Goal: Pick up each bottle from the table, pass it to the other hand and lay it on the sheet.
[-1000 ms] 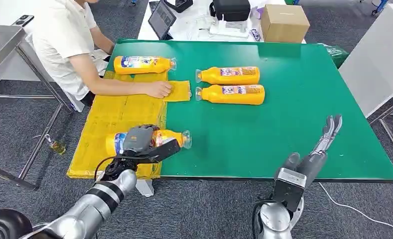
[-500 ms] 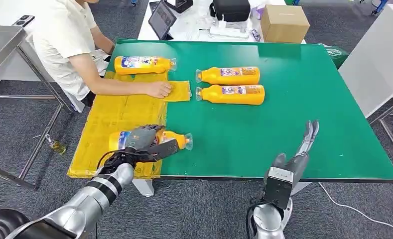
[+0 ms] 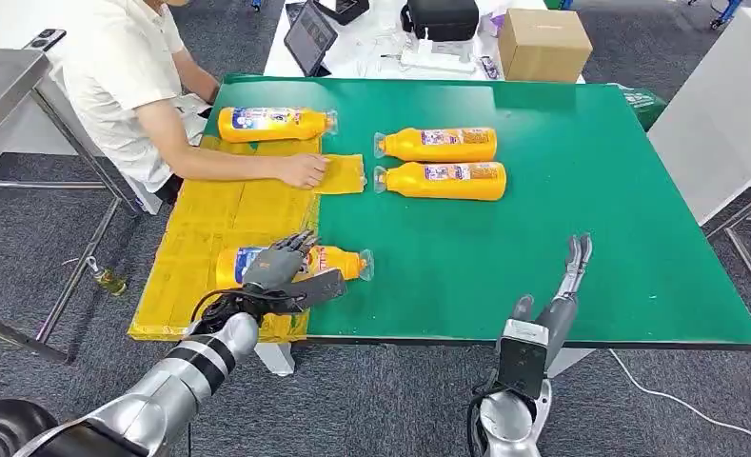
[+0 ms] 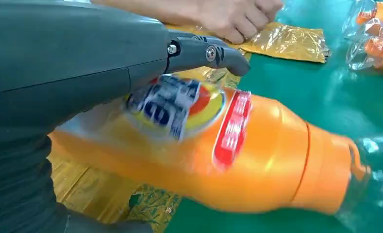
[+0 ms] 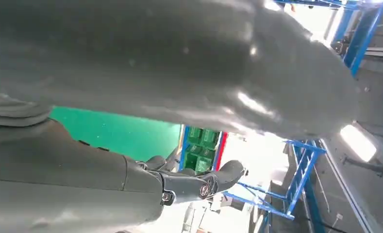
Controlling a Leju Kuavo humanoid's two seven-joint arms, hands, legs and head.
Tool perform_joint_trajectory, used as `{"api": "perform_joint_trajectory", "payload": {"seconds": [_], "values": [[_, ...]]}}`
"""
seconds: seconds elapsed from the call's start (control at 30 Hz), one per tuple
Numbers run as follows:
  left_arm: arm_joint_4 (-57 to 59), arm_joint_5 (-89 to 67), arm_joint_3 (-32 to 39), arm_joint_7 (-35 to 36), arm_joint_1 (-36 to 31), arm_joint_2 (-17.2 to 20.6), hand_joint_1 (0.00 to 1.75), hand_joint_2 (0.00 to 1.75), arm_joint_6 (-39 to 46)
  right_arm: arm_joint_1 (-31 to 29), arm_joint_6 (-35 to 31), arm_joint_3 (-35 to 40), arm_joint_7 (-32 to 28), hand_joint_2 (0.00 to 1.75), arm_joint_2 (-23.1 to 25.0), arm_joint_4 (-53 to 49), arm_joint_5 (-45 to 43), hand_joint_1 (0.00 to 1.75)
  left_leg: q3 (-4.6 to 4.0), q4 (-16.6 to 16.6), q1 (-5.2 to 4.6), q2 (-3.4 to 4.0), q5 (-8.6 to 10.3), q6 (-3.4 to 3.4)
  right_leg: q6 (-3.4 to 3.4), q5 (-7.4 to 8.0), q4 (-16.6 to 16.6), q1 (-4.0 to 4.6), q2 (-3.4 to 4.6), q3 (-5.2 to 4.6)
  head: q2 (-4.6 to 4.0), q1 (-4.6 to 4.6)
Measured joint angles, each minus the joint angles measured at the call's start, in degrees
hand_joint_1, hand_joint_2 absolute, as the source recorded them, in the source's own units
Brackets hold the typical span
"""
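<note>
the bottle (image 3: pixel 290 264) nearest the robot lies on its side at the near edge of the yellow sheet (image 3: pixel 214 228), its body on the sheet and its clear cap end (image 3: pixel 364 264) out over the green counter (image 3: pixel 562 190). the left robot hand (image 3: pixel 281 269) lies over its middle; compared with a second ago the hand sits lower and its fingers (image 3: pixel 295 241) now fan out over the top of the bottle rather than wrapping it — the fingers point past the label without pressing on it in the left wrist view, so the hand looks open and resting, though whether any finger still presses the far side is hidden. the bottle has shifted slightly toward the counter's middle.

the right robot hand (image 3: pixel 557 290) stands with fingers straight and apart, holding nothing; it has dropped lower and drawn in toward the counter's near edge since the earlier frame.

a second bottle (image 3: pixel 274 123) lies at the far end of the sheet, and two bottles (image 3: pixel 443 162) lie side by side on bare green, caps toward the sheet, unchanged. a person's hand (image 3: pixel 305 170) presses a corner of the sheet, as before.

the label (image 4: pixel 177 104) is blurred in the left wrist view — its print cannot be read. the right wrist view is mostly the hand's own grey cover, with a strip of green counter behind.
</note>
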Motion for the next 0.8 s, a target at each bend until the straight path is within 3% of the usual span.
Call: {"api": "perform_joint_trajectory", "payload": {"seconds": [0.23, 0.5, 0.53, 0.63, 0.8], "values": [[0.0, 2.9, 0.0, -3.5, 0.0, -0.1, 0.00, 1.75, -2.3, -0.1, 0.0, 0.0, 0.0, 0.00, -0.2, 0.6, 0.0, 0.00, 0.00, 0.0, 0.00, 0.00, 0.00, 0.00, 0.00, 0.00, 0.0, 0.00, 0.00, 0.01, 0.00, 0.00], [-9.5, 16.1, 0.7, -15.2, 5.8, -0.9, 0.00, 1.75, -0.9, 0.1, 0.0, -0.1, 0.0, 0.00, -0.4, 1.1, 1.7, 0.00, 0.00, 0.0, -0.01, 0.00, -0.02, 0.00, 0.01, -0.01, 0.0, -0.01, 0.00, -0.01, 0.00, -0.02], [-12.2, 19.2, 0.8, -16.6, 7.2, -1.0, 0.00, 1.75, -1.7, 0.3, 0.0, -0.1, 0.0, 1.75, -0.4, 1.2, 2.1, 0.00, -0.01, 0.0, -0.01, 0.01, -0.03, -0.01, 0.01, -0.02, 0.0, -0.01, 0.00, -0.01, 0.00, 0.00], [-20.6, 30.5, 0.8, -19.3, 11.4, -1.1, 0.00, 1.75, -2.9, 0.2, 0.0, -0.1, 0.0, 1.75, -0.9, 2.9, 4.8, 0.00, -0.02, 0.0, -0.01, 0.02, -0.05, -0.02, 0.00, -0.02, 0.0, 0.00, 0.01, -0.05, 0.00, -0.02], [-34.7, 50.9, 0.7, -24.4, 18.0, -3.0, 0.00, 1.75, 6.2, -1.7, 0.0, -1.0, 0.0, 1.75, -3.6, 10.7, 19.5, 0.00, -0.03, 0.0, -0.01, 0.01, -0.06, -0.02, 0.00, -0.02, 0.0, -0.01, 0.01, -0.02, 0.00, -0.02]]}}
